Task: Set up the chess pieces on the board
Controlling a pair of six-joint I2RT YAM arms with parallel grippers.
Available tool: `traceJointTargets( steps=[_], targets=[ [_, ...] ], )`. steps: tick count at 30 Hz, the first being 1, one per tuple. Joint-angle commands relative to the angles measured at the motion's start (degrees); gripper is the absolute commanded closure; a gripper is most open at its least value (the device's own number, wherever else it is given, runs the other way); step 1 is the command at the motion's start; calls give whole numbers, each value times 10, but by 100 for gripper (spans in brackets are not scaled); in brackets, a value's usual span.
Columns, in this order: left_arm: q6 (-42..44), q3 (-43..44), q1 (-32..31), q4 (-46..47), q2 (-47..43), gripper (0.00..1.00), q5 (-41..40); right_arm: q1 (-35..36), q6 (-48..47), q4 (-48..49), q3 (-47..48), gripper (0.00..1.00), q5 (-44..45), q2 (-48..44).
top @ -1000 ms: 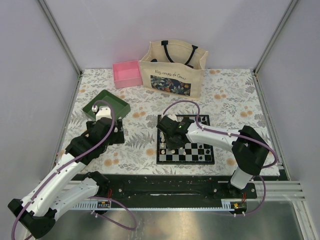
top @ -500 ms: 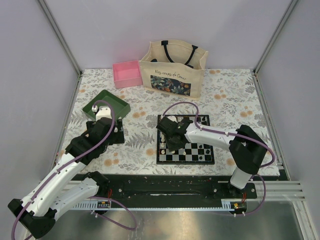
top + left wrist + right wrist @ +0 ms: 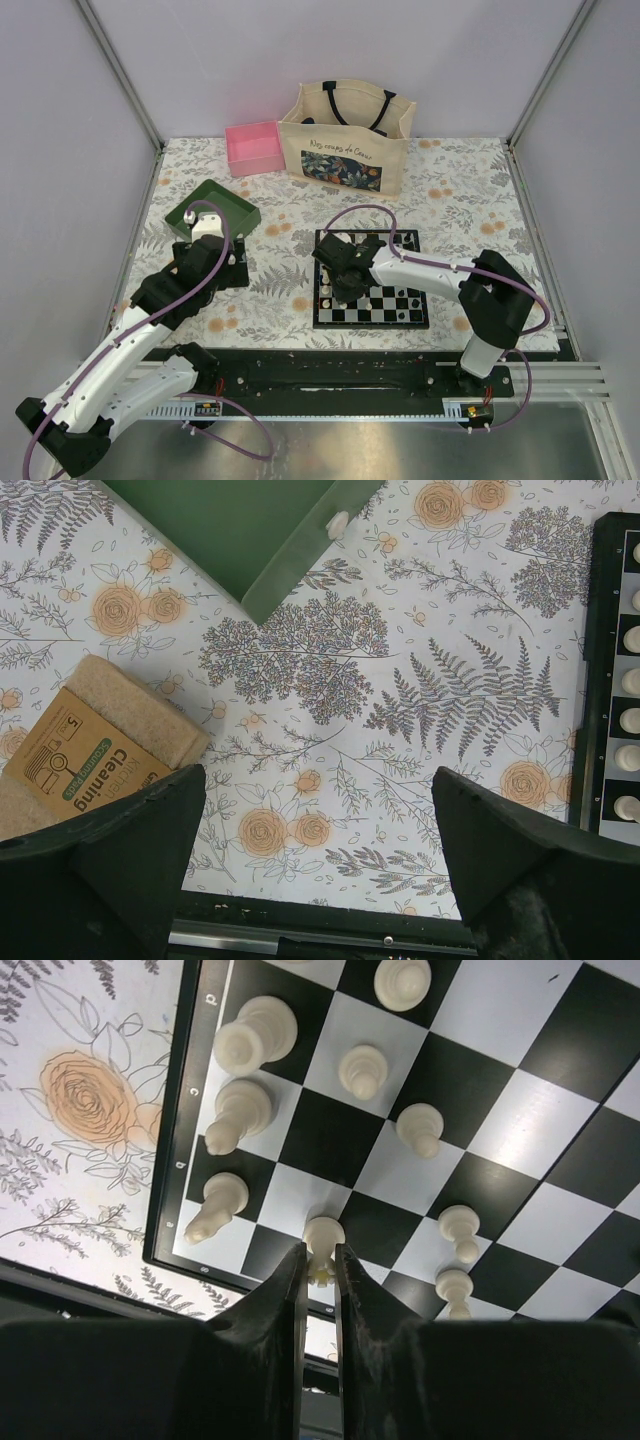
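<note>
Progress partial: right gripper (image 3: 320,1255) pinched shut on a small cream-white chess piece (image 3: 323,1234) near the lettered edge of the flat black-and-white checked board (image 3: 500,1110), other cream pieces (image 3: 362,1070) already standing alongside, black ones on the board too, left gripper (image 3: 318,785) gaping empty over floral cloth (image 3: 330,680).

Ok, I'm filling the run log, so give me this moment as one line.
right claw: shut on white piece over board | left claw: open, empty, off board
</note>
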Motion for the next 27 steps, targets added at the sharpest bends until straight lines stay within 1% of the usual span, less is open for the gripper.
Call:
traceJointTargets(
  steps=[1,11,27],
  targets=[
    [-2,14,4,14,-3,1,-4,16,12,16,0,82,-16,-29],
    [-2,14,3,14,-3,1,-4,53,25,17,23,82,-14,-10],
    [-2,14,3,14,-2,1,-4,71,25,24,53,82,-19,21]
  ],
)
